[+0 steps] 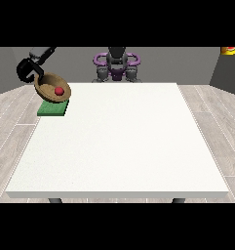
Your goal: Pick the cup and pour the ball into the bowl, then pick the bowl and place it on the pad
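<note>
Nearest the camera, the large white table (119, 146) spreads bare across the front and middle of the view, its near edge standing above two dark legs; farther back, at the table's far corner on the view's left, a green pad (51, 110) lies flat, reaching the table's left edge; above the pad hangs a brown bowl (49, 89), tilted so that its open mouth faces the camera, with a red ball (59, 91) resting inside it toward the lower right of the hollow; whether the bowl's lower rim touches the pad I cannot tell; the hand at the view's left (27, 71) sits at the bowl's upper left rim, its black fingers curled into a ring that closes on that rim; beyond the table's far edge stands the robot's torso (117, 64).
</note>
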Available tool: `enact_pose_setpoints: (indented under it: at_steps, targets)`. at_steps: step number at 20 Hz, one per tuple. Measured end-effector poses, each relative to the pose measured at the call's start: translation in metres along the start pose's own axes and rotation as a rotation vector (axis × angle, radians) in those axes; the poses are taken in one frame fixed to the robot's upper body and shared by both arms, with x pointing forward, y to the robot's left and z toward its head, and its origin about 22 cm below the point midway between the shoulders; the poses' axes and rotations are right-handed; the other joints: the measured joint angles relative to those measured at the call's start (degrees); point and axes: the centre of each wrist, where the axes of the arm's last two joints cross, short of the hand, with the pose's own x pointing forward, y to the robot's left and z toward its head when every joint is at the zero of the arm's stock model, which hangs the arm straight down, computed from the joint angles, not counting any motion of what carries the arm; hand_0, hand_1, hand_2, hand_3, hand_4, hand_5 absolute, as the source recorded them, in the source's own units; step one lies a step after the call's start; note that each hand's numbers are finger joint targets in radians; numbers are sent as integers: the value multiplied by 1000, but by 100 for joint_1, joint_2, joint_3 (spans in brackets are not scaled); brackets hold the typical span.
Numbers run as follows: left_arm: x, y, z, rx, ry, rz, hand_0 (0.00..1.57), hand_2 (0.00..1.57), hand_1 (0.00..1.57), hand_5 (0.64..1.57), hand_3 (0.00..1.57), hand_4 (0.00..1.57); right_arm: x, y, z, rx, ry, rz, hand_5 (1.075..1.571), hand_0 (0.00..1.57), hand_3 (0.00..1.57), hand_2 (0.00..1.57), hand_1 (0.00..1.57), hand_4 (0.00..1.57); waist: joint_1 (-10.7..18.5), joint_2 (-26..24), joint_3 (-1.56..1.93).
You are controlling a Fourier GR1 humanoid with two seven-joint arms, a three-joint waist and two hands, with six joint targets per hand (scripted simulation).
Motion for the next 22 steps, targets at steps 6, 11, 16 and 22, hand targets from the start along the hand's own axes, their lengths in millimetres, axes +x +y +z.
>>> enact_pose_setpoints:
  at_steps: [6,11,16,22]
  targets:
    - [12,1,-3,-23,-66,2,0,0,0,1551,0,1211,0,-22,-5,-42,-31,-65,1567,1571,487,1571,1571,1066,215,427,1]
    - [13,2,-3,-29,-105,5,0,0,0,1555,0,1205,-4,-14,-9,-53,-48,-149,1571,1571,537,1571,1571,1017,303,606,-36]
    - [18,7,-4,-19,-107,0,0,0,0,1559,0,1199,-11,-5,-10,-45,-40,-194,1569,1571,738,1571,1571,905,235,583,-51]
    - [31,4,-7,-39,-122,-4,0,0,0,1561,0,1195,-16,-24,-12,-136,11,-234,1554,1571,977,1571,1571,0,375,673,-28]
